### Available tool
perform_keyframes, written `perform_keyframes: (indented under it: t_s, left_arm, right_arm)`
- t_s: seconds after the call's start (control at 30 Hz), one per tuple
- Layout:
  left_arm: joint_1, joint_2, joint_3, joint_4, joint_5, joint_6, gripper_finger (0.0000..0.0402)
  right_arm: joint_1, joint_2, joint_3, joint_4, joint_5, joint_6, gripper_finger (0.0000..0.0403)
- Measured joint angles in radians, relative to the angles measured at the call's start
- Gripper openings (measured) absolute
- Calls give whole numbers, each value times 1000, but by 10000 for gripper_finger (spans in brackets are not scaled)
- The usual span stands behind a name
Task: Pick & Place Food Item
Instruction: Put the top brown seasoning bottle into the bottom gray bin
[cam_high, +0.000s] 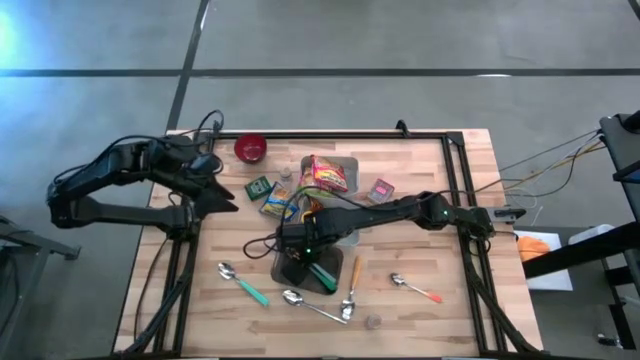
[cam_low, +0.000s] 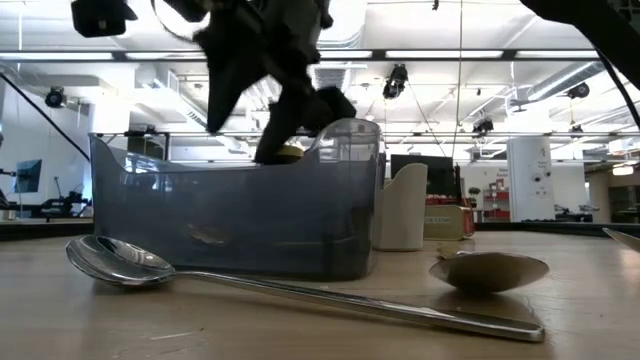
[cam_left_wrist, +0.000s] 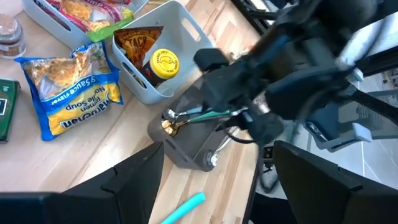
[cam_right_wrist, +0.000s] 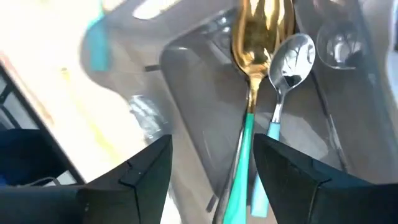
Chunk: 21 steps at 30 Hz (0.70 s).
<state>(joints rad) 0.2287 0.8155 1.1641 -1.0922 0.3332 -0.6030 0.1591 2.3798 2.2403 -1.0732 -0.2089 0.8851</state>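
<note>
The wooden counter (cam_high: 420, 240) is seen from above, with both dark arms reaching in over it. The left gripper (cam_high: 222, 196) is held near the counter's left edge, its jaws spread apart with nothing between them. The right gripper (cam_high: 298, 252) is positioned over a grey bin (cam_left_wrist: 186, 146) near the counter's middle, its jaws parted and gripping nothing. Inside that bin a gold spoon (cam_right_wrist: 256, 37) and a silver spoon (cam_right_wrist: 291, 59) are laid side by side, both with teal handles. Just beside it, a white basket (cam_left_wrist: 177, 37) is occupied by a yellow-lidded jar (cam_left_wrist: 164, 64) and a taco packet (cam_left_wrist: 135, 43). A blue ramen soup packet (cam_left_wrist: 68, 93) is lying on the counter next to the basket. A long silver spoon (cam_low: 130, 262) is resting in front of the bin.
</note>
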Motion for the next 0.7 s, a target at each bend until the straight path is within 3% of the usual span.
perform_keyframes:
  t_s: [0.17,0.23,0.43,0.7]
  left_arm:
    - [0,79,0,-12,15,0,306]
    - [0,112,0,-17,41,2,306]
    - [18,201,1,-13,51,24,306]
    - [138,380,62,24,-10,123,306]
  right_arm:
    - [5,-2,116,-80,19,-31,221]
    - [6,-44,102,-77,61,-25,221]
    - [38,-180,94,-192,299,-25,221]
    - [87,-382,79,-228,485,-67,221]
